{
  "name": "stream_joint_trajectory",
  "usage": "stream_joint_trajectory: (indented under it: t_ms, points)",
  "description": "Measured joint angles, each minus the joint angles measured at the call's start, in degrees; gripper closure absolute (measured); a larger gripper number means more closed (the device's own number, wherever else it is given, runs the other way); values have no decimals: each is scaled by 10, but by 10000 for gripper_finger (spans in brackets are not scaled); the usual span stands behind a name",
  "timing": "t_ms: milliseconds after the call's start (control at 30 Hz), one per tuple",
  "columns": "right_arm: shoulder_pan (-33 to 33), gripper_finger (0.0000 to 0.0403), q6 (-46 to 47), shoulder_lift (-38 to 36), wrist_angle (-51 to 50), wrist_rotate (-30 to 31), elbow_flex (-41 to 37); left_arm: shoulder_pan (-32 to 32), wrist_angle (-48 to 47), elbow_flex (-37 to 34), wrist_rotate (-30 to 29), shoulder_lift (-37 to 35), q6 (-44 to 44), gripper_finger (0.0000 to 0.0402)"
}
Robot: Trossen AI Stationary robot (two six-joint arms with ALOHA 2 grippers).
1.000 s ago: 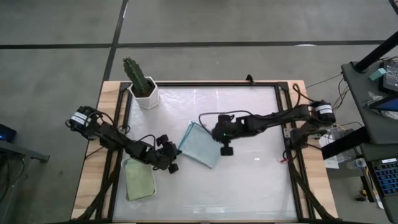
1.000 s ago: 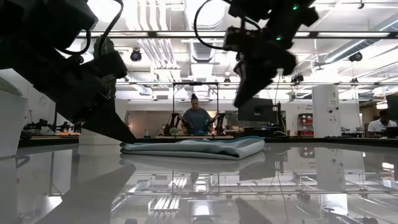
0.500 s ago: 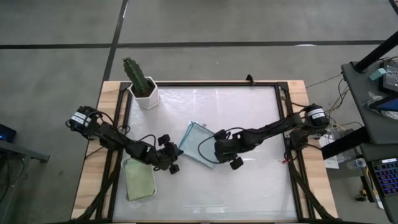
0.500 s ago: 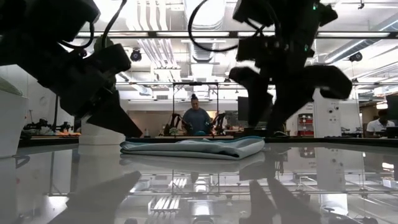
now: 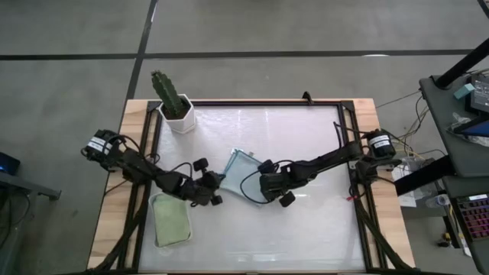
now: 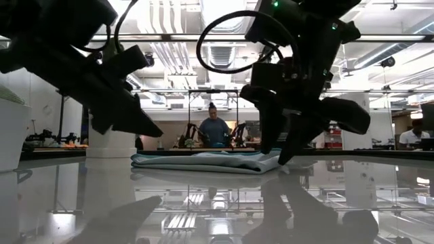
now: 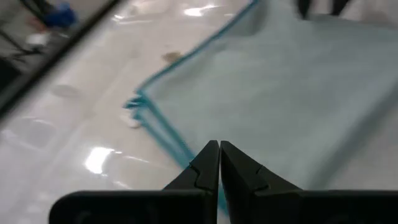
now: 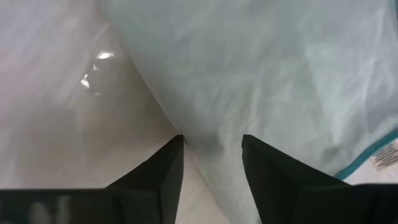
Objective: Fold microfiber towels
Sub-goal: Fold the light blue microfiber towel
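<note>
your right hand just dropped and spread over the pale blue towel's edge, grasping nothing yet; left hand stays clenched beside it.

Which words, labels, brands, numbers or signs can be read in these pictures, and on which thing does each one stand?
No text can be read in any view.
Small white tag at the teal-edged hem of the pale blue microfiber towel: print too blurred to read.
White bands on the dark arms near their bases: too small to read.
Sage green folded towel, white hexagonal cactus pot: no lettering visible.
</note>
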Motion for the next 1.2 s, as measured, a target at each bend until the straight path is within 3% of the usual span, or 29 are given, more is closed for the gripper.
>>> stream_joint_trajectory:
  t_ms: [167,400,667,900,1200]
  points:
    - [0,261,-20,3,8,1,0,19,-12,-1,-71,7,15,402]
    - [0,282,-48,38,18,2,2,41,-13,-2,-77,26,1,402]
    - [2,384,-53,34,15,-3,1,42,-13,-3,-64,28,-2,402]
    - [22,393,-40,-3,-43,0,12,44,-7,-16,-37,28,-17,402]
    - [69,394,-8,-10,-170,-4,89,44,29,-23,-27,29,-17,402]
